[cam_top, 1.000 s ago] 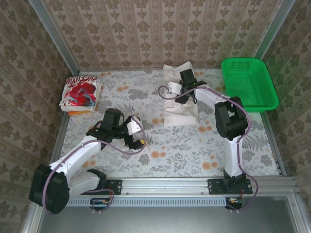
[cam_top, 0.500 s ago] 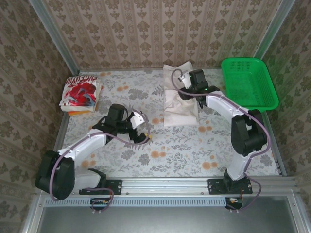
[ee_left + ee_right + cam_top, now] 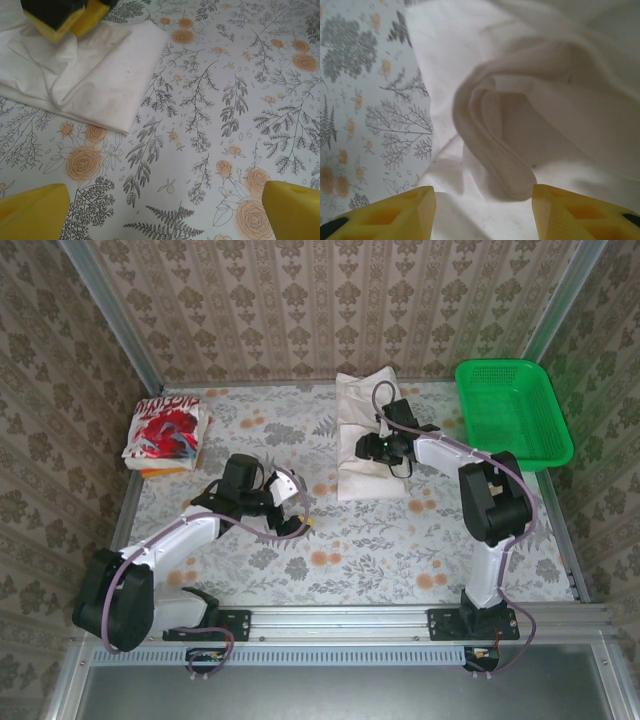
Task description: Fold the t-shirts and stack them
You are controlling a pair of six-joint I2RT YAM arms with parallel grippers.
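End effectors (image 3: 293, 517) (image 3: 367, 449), two; t-shirts (image 3: 372, 481) (image 3: 165, 430), at least three

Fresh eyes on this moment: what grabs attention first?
The bright green basket at the far right and the red-printed t-shirt folded at the far left stand out. Between them, the right gripper hangs over the rumpled off-white t-shirt, jaws astride a raised fold.

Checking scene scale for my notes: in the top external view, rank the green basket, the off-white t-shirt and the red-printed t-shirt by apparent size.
1. green basket
2. off-white t-shirt, close behind; the right arm covers part of it, so this ranking is unsure
3. red-printed t-shirt, folded, clearly smallest
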